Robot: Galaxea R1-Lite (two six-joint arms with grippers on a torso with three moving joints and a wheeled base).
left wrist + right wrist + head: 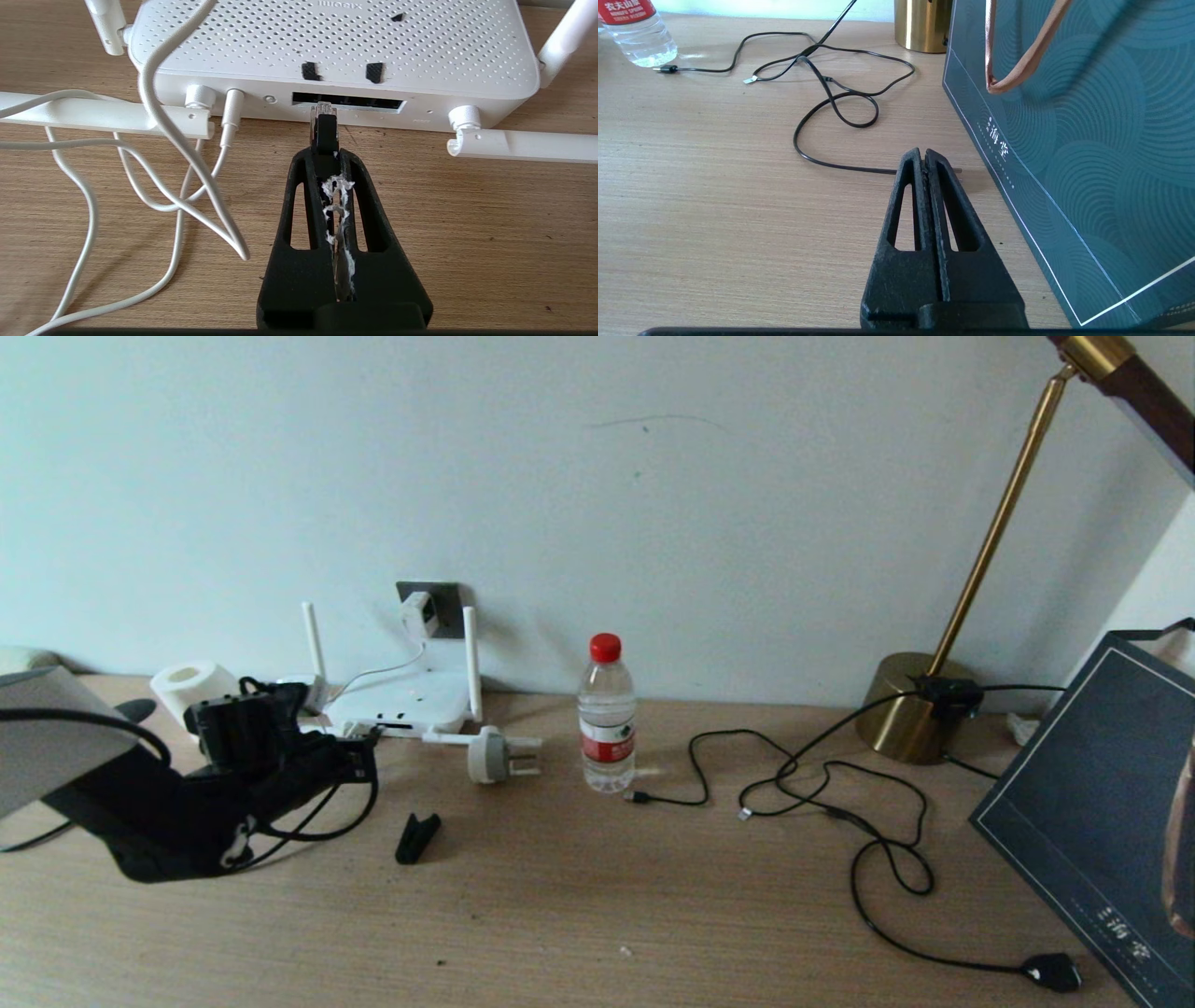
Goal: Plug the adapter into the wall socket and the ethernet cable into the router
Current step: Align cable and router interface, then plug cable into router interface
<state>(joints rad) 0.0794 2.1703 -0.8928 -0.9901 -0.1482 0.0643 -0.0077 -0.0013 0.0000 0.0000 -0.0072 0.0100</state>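
Insertion of the ethernet cable (325, 132) is in hand: its clear-tipped plug is pinched in the closed left gripper (327, 156), the tip at the mouth of the router (327, 51) port row. The adapter (417, 613) is seen seated in the wall socket (446, 607). A straight, level push is judged necessary next. The right gripper (923, 161) is parked shut, empty, near the gift bag (1087, 140).

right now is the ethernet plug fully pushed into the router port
No, the clear tip of the ethernet cable, held in the left tool, sits just at the mouth of the router port, most of the plug still outside.
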